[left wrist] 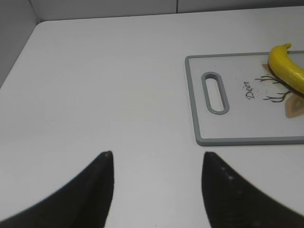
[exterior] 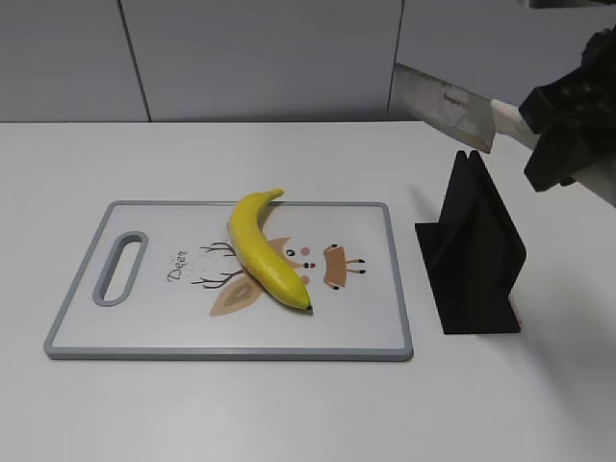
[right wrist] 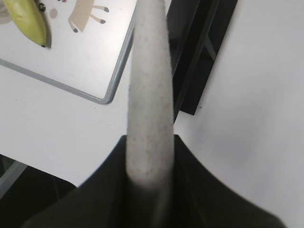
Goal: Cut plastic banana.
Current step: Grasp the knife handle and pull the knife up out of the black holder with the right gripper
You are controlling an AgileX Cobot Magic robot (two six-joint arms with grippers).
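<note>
The plastic banana is glossy yellow with a dark tip and lies slantwise on the grey-rimmed cutting board. It also shows in the left wrist view and the right wrist view. My right gripper is shut on the pale handle of a knife and holds the blade in the air above the black knife stand, right of the board. My left gripper is open and empty over bare table left of the board; it is out of the exterior view.
The black knife stand stands just right of the board. The board has a handle slot at its left end. A grey wall runs behind the white table. The table's near edge shows in the right wrist view.
</note>
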